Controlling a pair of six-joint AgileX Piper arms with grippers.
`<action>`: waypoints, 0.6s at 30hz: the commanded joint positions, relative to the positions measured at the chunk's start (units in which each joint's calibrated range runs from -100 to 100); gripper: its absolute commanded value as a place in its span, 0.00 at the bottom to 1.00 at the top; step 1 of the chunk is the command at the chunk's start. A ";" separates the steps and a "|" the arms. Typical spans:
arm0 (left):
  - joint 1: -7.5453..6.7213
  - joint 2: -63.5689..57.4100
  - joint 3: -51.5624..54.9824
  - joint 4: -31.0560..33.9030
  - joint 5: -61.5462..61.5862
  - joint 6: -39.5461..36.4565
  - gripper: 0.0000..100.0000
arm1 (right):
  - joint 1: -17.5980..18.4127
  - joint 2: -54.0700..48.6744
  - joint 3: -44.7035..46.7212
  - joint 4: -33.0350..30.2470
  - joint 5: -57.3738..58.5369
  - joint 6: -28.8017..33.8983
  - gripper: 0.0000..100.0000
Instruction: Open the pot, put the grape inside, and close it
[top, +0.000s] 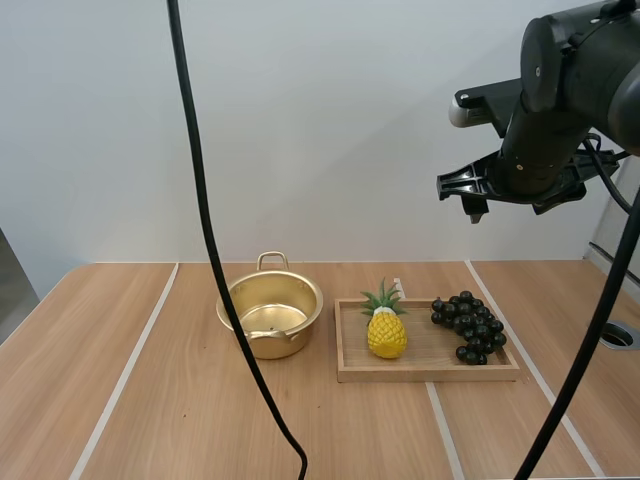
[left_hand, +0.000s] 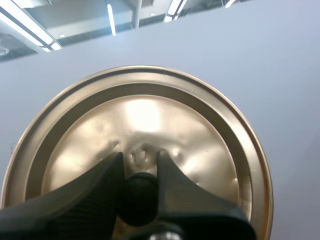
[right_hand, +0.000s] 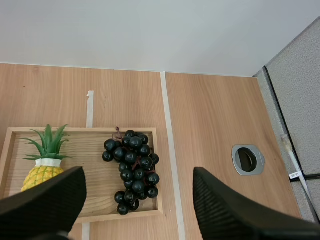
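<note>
Right wrist view pretty much hands us the plan: our right gripper (right_hand: 138, 172) has its fingers spread wide and hangs well above the grapes (right_hand: 132, 170), with the bunch roughly between the two fingers as we look down. The step in hand, we reckon, is grabbing the grapes, since the pot (top: 318, 300) is already open and looks empty. To do it well we'd come straight down centred on the bunch and close on its thick middle rather than a stray berry at the near end, because a bunch like that probably sags and swings. Easy on the squeeze too. The grapes lie at the right end of the tray (top: 430, 372), close to its right wall, so the right finger needs room there; the pineapple (top: 386, 332) at the left end is apart from the bunch. The pot stands just left of the tray. Our left gripper (left_hand: 139, 170) is pinching the knob (left_hand: 137, 192) of the lid (left_hand: 145, 112), which is off the pot and waiting for the close.
</note>
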 joint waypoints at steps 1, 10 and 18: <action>0.08 -1.41 -4.41 3.60 -3.18 -2.92 0.00 | -0.18 1.49 1.04 0.02 -0.98 -0.60 1.00; 0.08 -2.86 -18.74 14.10 -3.07 -10.66 0.00 | -0.18 8.44 9.83 0.11 -6.46 0.19 1.00; 0.08 -2.86 -29.18 14.10 3.45 -11.59 0.00 | -0.18 11.59 13.37 1.03 -13.66 2.32 1.00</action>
